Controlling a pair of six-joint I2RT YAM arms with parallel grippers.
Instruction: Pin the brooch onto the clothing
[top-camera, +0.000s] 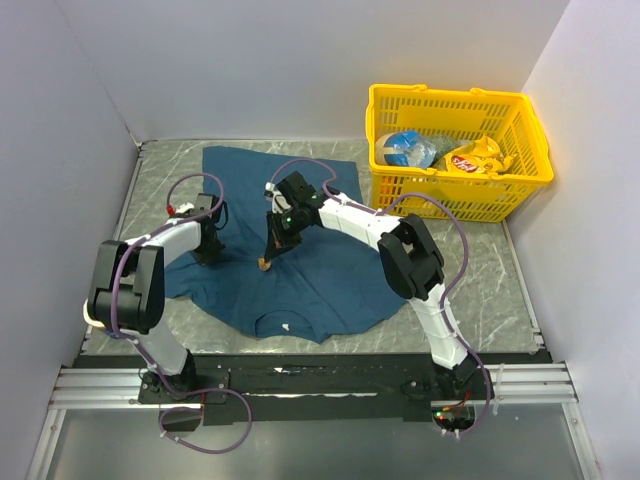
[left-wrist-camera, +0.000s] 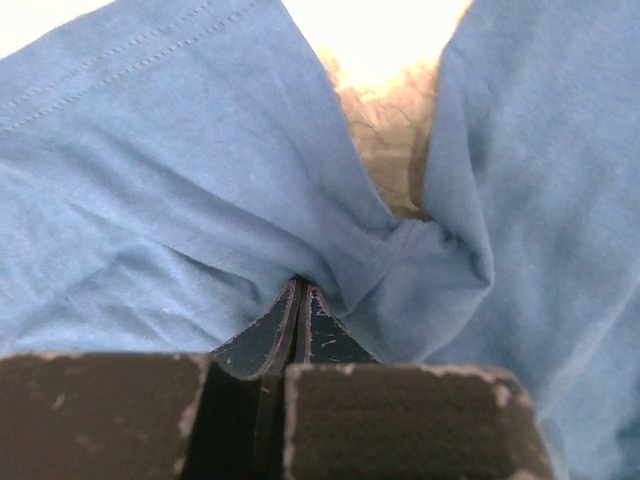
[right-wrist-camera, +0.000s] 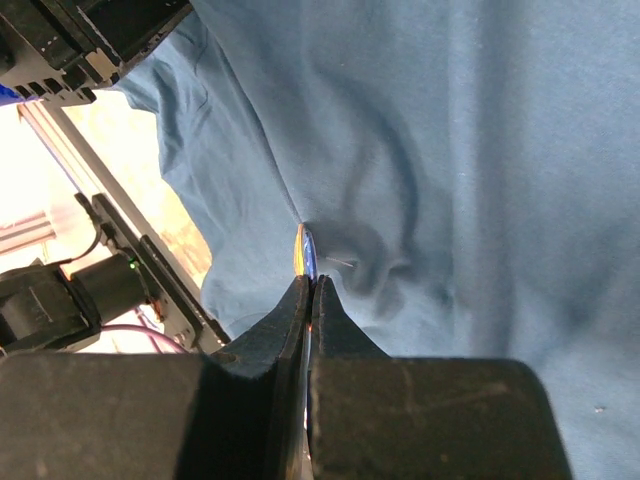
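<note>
The dark teal T-shirt (top-camera: 310, 260) lies spread on the table, its white neck label (top-camera: 287, 327) toward the near edge. My left gripper (top-camera: 208, 252) is shut on a bunched fold of the shirt's left part; in the left wrist view the cloth (left-wrist-camera: 200, 200) puckers at the closed tips (left-wrist-camera: 300, 285). My right gripper (top-camera: 268, 255) is over the shirt's middle, shut on the brooch (top-camera: 264, 264). In the right wrist view the brooch (right-wrist-camera: 305, 250) shows edge-on, orange and blue, sticking out of the tips (right-wrist-camera: 311, 283) against the shirt (right-wrist-camera: 450, 180). A thin pin lies beside it.
A yellow plastic basket (top-camera: 455, 195) with snack packets stands at the back right. White walls close in the left, back and right of the grey marbled table (top-camera: 500, 280). A black rail runs along the near edge.
</note>
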